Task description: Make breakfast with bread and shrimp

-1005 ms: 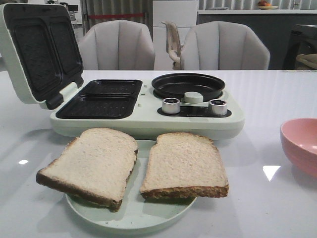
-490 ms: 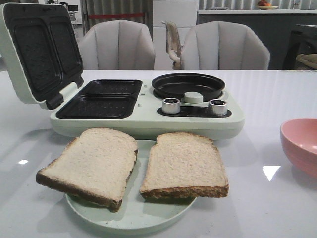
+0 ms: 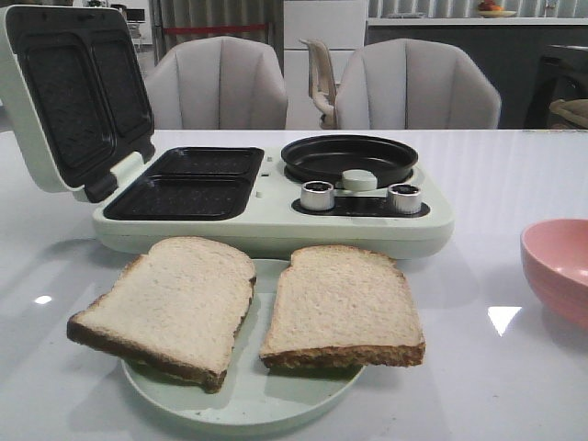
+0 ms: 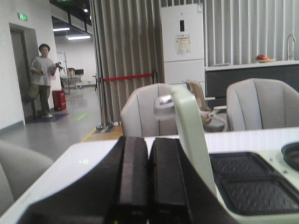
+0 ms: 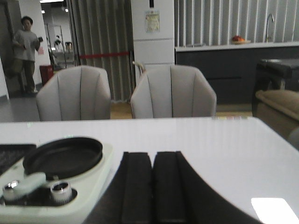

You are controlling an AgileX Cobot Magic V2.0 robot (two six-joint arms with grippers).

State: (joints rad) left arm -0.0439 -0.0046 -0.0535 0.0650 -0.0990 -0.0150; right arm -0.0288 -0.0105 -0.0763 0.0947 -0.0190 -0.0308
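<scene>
Bread: pale crumb, brown crust. Plate pale green. Breakfast maker mint-white w/ black dimpled plates, black pan. Bowl pink. Counter glossy white.

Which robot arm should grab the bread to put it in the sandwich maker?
Probably the left. The left gripper sits by the open lid and the sandwich plates, while the right gripper is beside the round pan. Both slices of bread wait on the plate.
</scene>
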